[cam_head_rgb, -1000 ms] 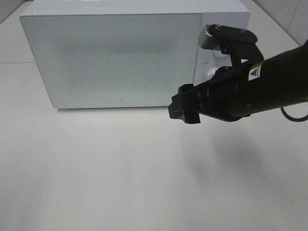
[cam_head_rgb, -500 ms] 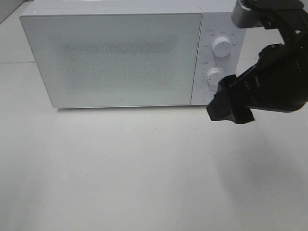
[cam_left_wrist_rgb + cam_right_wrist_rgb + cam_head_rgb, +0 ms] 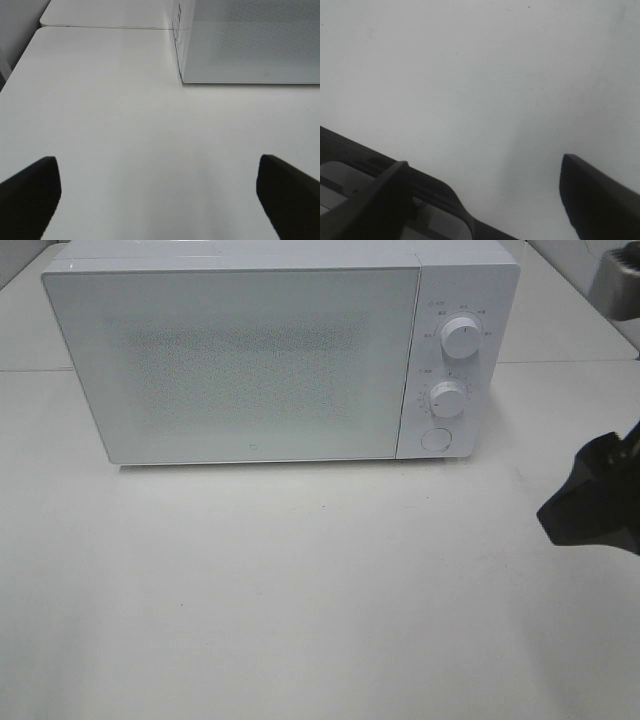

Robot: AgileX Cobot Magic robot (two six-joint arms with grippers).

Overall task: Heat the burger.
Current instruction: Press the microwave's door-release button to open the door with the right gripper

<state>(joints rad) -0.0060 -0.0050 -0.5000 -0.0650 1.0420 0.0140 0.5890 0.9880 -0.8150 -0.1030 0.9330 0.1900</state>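
Right claw (image 3: 484, 165): jaws spread, nothing between them, only bare table (image 3: 470, 75) beneath. In the high view the right claw (image 3: 595, 502) shows as a dark block at the right edge, hanging over the table and well apart from the microwave (image 3: 250, 360). Left claw (image 3: 156, 159): jaws spread as wide as they go, empty, low over the table and facing the near left corner of the microwave; it is not in the high view. Microwave: door (image 3: 240, 365) shut flush, its dotted pane too cloudy to show the interior. Control strip to the right of the door carries an upper dial (image 3: 460, 335), a lower dial (image 3: 449, 398) and a round button (image 3: 435, 438); pointer settings are too small to read. The burger appears in no view; it is not on the visible table and not in either claw, and whether it sits behind the shut door cannot be told. Judgement: with the door closed and both claws empty, the loading step seems finished, though this cannot be confirmed. The next move would call for the right claw to cross to the control strip, narrow its jaws squarely about a dial and twist without slipping off the small knob. Should the oven be empty, the door must first be released, probably by the round button.
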